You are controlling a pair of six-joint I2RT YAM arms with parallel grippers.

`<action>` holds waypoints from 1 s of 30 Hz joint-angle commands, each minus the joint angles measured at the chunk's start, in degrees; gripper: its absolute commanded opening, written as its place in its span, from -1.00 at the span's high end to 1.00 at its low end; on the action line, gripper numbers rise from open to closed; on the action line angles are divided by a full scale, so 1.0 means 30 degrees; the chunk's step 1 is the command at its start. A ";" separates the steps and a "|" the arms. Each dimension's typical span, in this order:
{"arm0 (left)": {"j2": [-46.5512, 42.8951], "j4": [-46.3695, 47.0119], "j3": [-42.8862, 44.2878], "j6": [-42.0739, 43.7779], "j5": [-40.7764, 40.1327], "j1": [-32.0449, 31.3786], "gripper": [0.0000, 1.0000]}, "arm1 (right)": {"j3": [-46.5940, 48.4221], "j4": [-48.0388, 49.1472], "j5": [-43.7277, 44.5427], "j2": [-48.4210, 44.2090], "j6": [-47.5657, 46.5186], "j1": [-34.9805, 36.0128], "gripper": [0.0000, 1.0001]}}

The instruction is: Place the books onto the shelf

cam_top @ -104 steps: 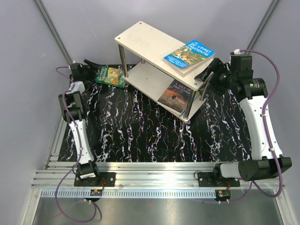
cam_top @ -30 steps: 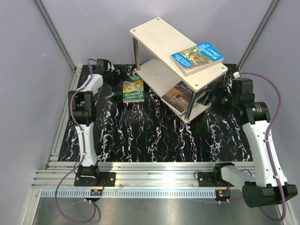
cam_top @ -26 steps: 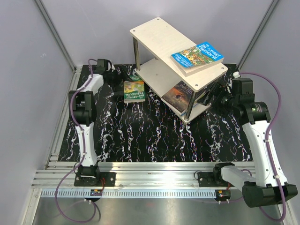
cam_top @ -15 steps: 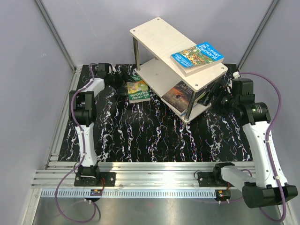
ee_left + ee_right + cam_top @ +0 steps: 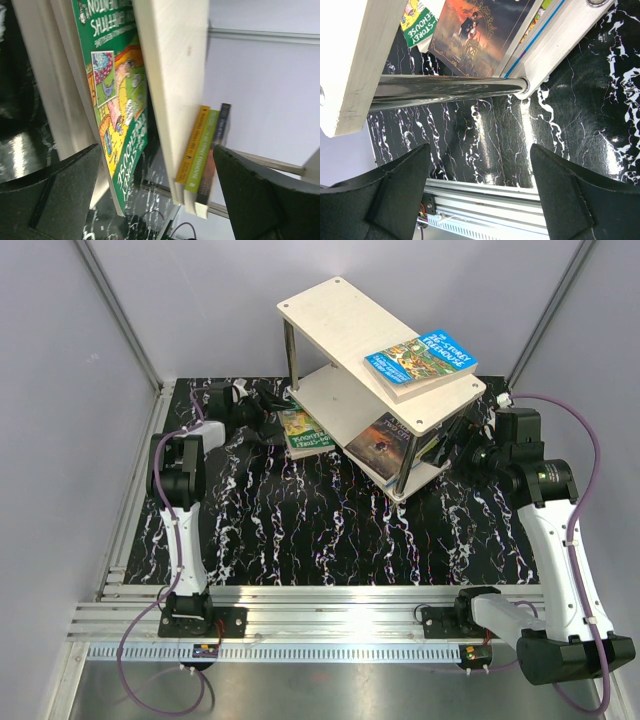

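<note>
Blue "Treehouse" paperback [image 5: 420, 358] lies on the upper board of the pale plywood two-tier shelf [image 5: 335, 320]. Dark brown paperback [image 5: 383, 438] is on the lower board. Green illustrated paperback [image 5: 305, 430] lies beside the lower board and likely needs putting on it. Left gripper [image 5: 252, 408] is spread wide and empty just behind it. Right gripper [image 5: 480, 150] is wide and empty by a silver metal post [image 5: 450, 90].

Upper book [image 5: 420, 358], lower book [image 5: 380, 438] on shelf [image 5: 330, 320]; third book [image 5: 305, 430] at left

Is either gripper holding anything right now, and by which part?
Nothing is gripped. The left gripper is wide open facing the green book; the right gripper is wide open facing the shelf post.
</note>
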 commanded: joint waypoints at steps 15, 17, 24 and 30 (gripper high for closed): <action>0.1096 0.3069 -0.0916 -0.0654 0.0854 -0.0785 -0.10 | -0.0076 0.0161 0.0310 -0.0161 -0.0425 0.0117 -0.76; 0.1126 0.2951 -0.0944 -0.0536 0.0825 -0.0844 0.00 | -0.0076 0.0161 0.0339 -0.0219 -0.0425 0.0117 -0.76; 0.1301 0.3418 -0.1003 -0.0944 -0.0141 -0.1107 0.60 | -0.0222 0.0161 0.0281 -0.0249 -0.0307 0.0117 -0.76; 0.1886 0.2775 0.0079 -0.1208 -0.1431 -0.1546 1.00 | -0.0368 0.0161 0.0281 -0.0278 -0.0191 0.0117 -0.76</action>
